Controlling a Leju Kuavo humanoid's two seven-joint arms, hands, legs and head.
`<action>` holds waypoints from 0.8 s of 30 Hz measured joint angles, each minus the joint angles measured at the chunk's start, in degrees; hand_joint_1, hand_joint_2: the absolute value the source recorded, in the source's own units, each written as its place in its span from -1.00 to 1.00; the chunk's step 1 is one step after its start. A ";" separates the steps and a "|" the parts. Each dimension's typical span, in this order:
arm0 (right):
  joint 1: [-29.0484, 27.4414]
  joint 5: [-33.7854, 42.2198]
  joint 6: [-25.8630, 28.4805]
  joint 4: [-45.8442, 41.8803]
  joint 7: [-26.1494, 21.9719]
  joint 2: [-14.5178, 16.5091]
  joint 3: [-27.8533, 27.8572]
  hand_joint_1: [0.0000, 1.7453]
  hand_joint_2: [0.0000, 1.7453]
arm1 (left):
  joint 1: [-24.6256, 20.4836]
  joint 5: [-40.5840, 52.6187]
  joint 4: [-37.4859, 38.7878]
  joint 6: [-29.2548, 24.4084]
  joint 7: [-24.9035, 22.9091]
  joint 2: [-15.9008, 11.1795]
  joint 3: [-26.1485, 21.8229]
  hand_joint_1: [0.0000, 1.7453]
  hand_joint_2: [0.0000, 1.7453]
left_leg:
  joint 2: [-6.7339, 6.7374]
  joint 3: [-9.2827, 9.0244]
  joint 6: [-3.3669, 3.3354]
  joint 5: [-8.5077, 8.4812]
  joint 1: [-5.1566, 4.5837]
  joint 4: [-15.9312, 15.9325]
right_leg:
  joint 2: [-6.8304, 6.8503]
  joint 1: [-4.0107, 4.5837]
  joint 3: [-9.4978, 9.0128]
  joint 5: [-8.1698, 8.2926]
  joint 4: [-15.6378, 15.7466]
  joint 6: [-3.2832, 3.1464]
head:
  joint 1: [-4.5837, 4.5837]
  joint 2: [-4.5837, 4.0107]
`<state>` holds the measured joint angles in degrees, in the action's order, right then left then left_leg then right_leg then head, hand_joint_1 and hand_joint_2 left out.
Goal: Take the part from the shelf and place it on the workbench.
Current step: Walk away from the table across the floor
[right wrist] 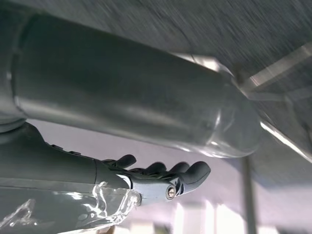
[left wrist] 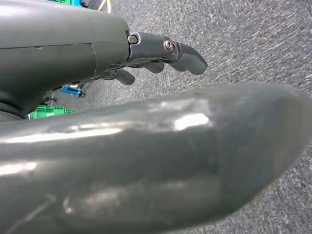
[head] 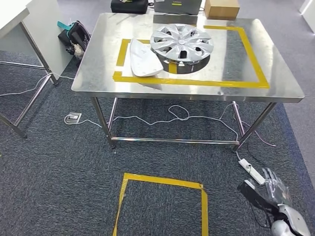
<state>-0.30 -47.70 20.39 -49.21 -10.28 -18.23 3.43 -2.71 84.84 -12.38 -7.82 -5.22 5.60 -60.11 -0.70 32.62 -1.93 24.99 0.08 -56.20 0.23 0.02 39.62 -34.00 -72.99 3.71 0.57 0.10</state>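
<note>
1. White curved panel [head: 142, 59]: lies flat on the steel surface [head: 93, 73], inside the yellow tape outline [head: 237, 82], at its left end. Its right edge sits just beside the wheel cover, possibly touching; you cannot tell from here. If this is your part, it is already down. Risk: any nudge could slide it on the slick steel toward the near edge.

2. Silver wheel cover [head: 182, 43]: rests face up, right of the panel, within the same outline. Risk: set another part down close by and you may knock it or stack onto it.

3. Yellow tape square [head: 163, 206] on the carpet: the likely standing mark, in front of the surface.

4. White cable [head: 178, 115] and power strip [head: 252, 170]: trail across the floor under and right of the surface. Risk: you could snag a foot when stepping or turning.

5. Right hand [head: 273, 189]: hangs low at the right, near the power strip, fingers spread, holding nothing.

6. Left hand [left wrist: 162, 51]: seen from its wrist camera over carpet, fingers extended and apart, nothing in them. Risk: with both hands free, you should confirm which part the task means before leaving.
</note>
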 joint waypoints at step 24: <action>0.54 6.41 -2.88 36.31 7.08 12.47 17.73 -1.00 -1.00 | -0.55 0.19 0.03 -0.93 0.10 -0.04 1.15 -1.00 -1.00 | -0.09 1.56 2.16 -2.56 0.17 0.75 | -0.59 0.42 -8.84 7.25 16.71 -1.93 | -0.07 0.01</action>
<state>0.24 -41.29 17.51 -12.91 -3.20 -5.75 21.16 -3.26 85.02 -12.35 -8.76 -5.12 5.56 -58.96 -0.79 34.18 0.23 22.43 0.25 -55.45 -0.36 0.44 30.78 -26.75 -56.29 1.78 0.50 0.11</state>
